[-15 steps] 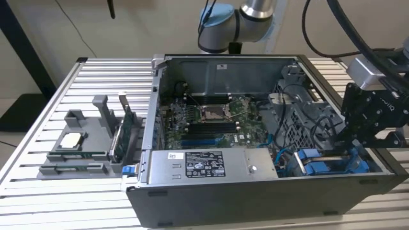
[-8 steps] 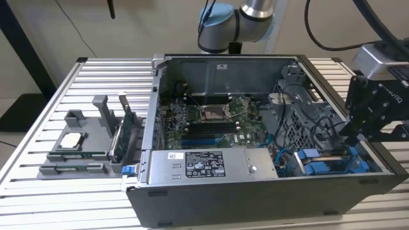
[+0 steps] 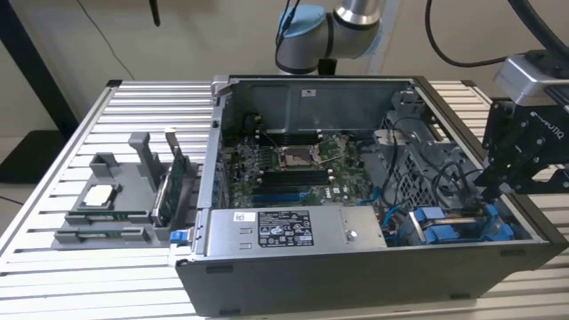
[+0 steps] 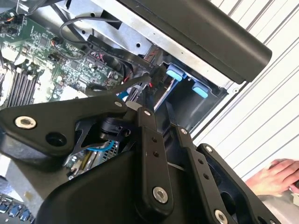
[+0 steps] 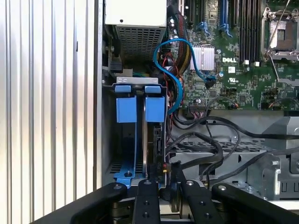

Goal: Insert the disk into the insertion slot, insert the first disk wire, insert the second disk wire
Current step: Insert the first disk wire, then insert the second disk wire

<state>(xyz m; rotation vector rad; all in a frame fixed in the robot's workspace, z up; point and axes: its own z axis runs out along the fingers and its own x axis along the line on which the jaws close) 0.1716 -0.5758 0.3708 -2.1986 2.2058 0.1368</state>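
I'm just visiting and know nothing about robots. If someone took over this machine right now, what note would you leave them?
Claw: poised over the drive cage; whether it holds anything is unclear.
Insertion slot: a dark disk appears seated in it; the bay beside it looks empty.
Wires: black cables lie loose beside the cage; no connection to the disk is visible.
Done: disk, apparently. Left: both wires, it seems.
A person's hand is near the computer case.
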